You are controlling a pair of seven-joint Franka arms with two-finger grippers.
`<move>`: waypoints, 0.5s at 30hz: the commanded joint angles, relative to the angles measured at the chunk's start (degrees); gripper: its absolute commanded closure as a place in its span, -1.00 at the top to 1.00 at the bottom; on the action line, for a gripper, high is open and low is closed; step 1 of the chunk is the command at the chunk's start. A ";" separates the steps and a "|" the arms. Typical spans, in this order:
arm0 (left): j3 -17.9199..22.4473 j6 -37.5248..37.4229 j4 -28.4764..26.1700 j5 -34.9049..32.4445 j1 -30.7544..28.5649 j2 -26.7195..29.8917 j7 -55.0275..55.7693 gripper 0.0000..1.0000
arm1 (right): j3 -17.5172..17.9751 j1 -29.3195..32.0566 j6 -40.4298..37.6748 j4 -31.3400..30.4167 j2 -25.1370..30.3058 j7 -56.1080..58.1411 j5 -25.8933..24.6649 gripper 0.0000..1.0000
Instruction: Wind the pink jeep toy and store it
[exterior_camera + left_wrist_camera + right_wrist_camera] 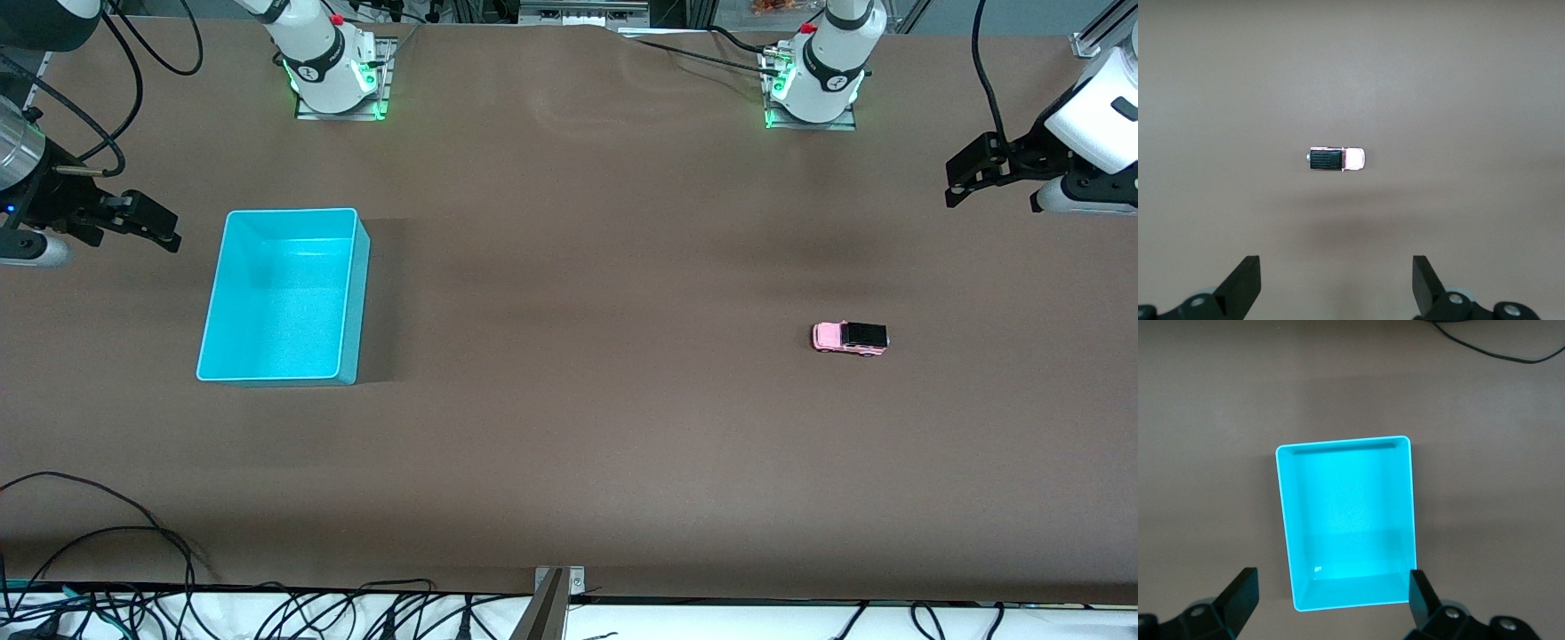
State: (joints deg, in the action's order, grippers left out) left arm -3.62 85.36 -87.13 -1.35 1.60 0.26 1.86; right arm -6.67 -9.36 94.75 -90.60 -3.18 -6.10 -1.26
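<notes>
The pink jeep toy [850,337] sits alone toward the left arm's end of the table, well apart from the turquoise bin [348,293]. It looks light, rigid and small; pinching across its flanks seems safest. The left gripper [962,182] and right gripper [153,224] hang with fingers wide, holding nothing.

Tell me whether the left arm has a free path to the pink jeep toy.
Probably yes: the pink jeep toy stands alone on bare table, and the left gripper hangs open above that end, nothing between.

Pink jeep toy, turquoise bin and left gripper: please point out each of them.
pink jeep toy [850,338], front view, on its black roof panel.
turquoise bin [283,297], front view, on its bare inner floor.
left gripper [1337,288], left wrist view, midway between its open fingertips.
</notes>
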 commanded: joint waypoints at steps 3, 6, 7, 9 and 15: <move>0.02 -1.60 1.26 1.09 -0.11 -0.53 -0.02 1.00 | 0.25 -0.14 -2.55 1.04 0.36 -0.75 -0.67 1.00; 0.02 -1.69 1.26 1.09 -0.11 -0.53 -0.02 1.00 | 0.25 -0.14 -2.47 1.13 0.28 0.13 -0.67 1.00; 0.02 -1.78 1.35 1.09 -0.02 -0.53 0.07 1.00 | 0.25 -0.14 -2.47 1.13 0.28 0.04 -0.67 1.00; 0.02 -1.69 1.44 1.09 0.07 -0.53 -0.02 1.00 | 0.17 -0.14 -2.47 1.13 0.28 0.04 -0.67 1.00; 0.02 -1.87 1.35 1.09 0.07 -0.53 0.07 1.00 | 0.17 -0.14 -2.47 1.13 0.28 -0.05 -0.67 1.00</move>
State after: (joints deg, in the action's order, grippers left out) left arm -3.64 84.73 -87.13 -1.35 1.62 0.25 1.86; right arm -6.62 -9.36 93.64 -90.55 -3.12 -6.19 -1.26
